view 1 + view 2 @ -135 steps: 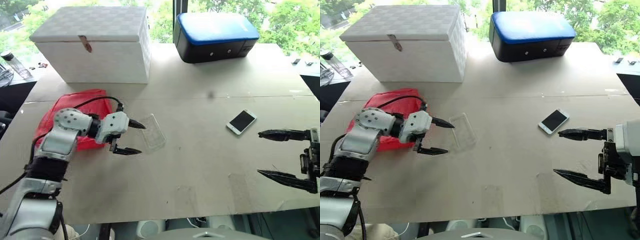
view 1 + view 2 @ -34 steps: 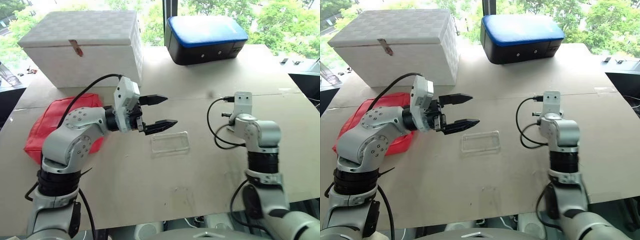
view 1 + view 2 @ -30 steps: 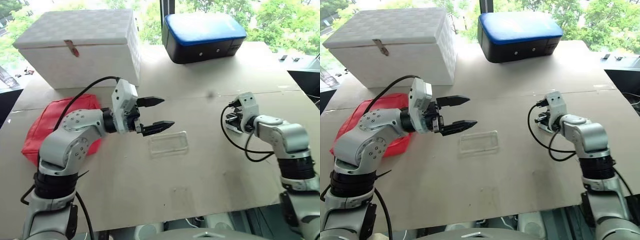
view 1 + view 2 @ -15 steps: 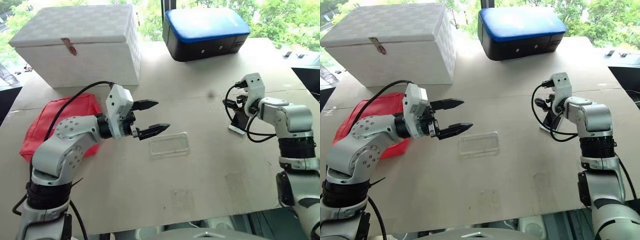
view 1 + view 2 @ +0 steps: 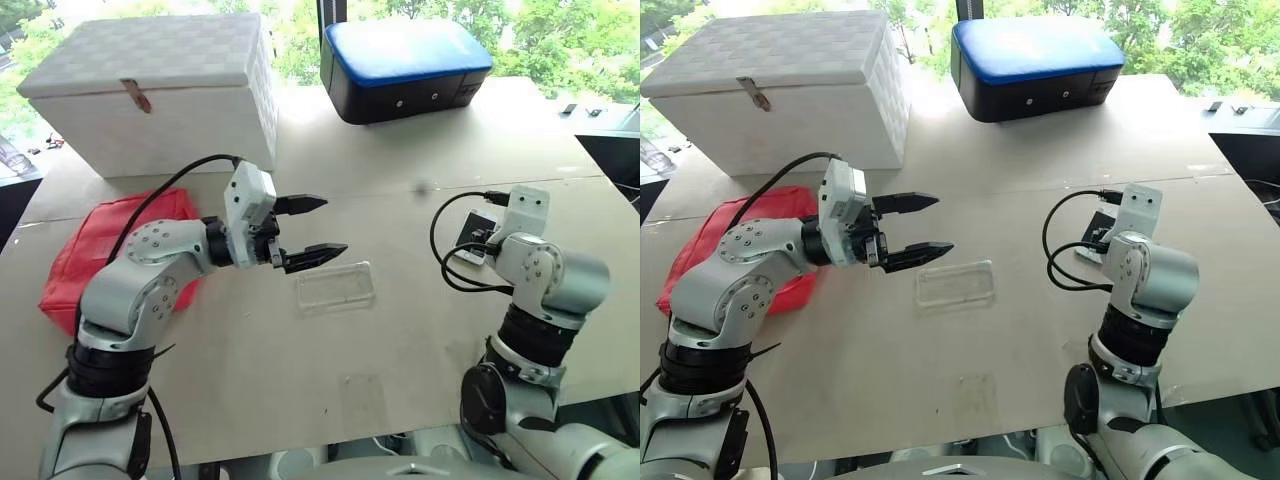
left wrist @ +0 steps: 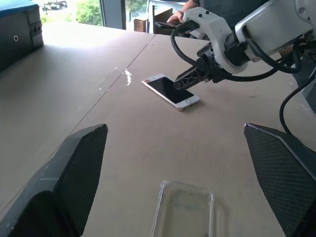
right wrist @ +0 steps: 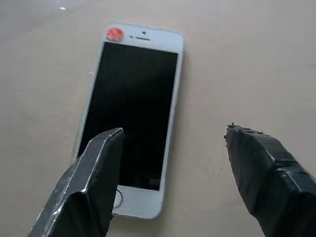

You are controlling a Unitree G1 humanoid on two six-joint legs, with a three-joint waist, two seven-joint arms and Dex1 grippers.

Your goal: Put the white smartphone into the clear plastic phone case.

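Note:
The white smartphone [image 7: 133, 113] lies flat, screen up, on the right side of the table [image 5: 400, 340]. My right gripper [image 7: 174, 132] is open just over its near end, one finger [image 7: 96, 173] overlapping the phone's corner, the other beside it. In the left wrist view the right gripper [image 6: 190, 79] points down at the phone [image 6: 170, 91]. The clear plastic phone case [image 5: 336, 287] lies empty mid-table. My left gripper [image 5: 335, 225] hovers open just left of and above the case, pointing right.
A white lidded box [image 5: 160, 85] stands at the back left and a blue-topped black case [image 5: 405, 65] at the back centre. A red bag [image 5: 95, 250] lies under my left arm. The right arm's black cable [image 5: 450, 250] loops beside the phone.
My right gripper has partly closed and its wrist has turned and settled over the phone. The left gripper stays open beside the case. Phone and case have not moved in the last second.

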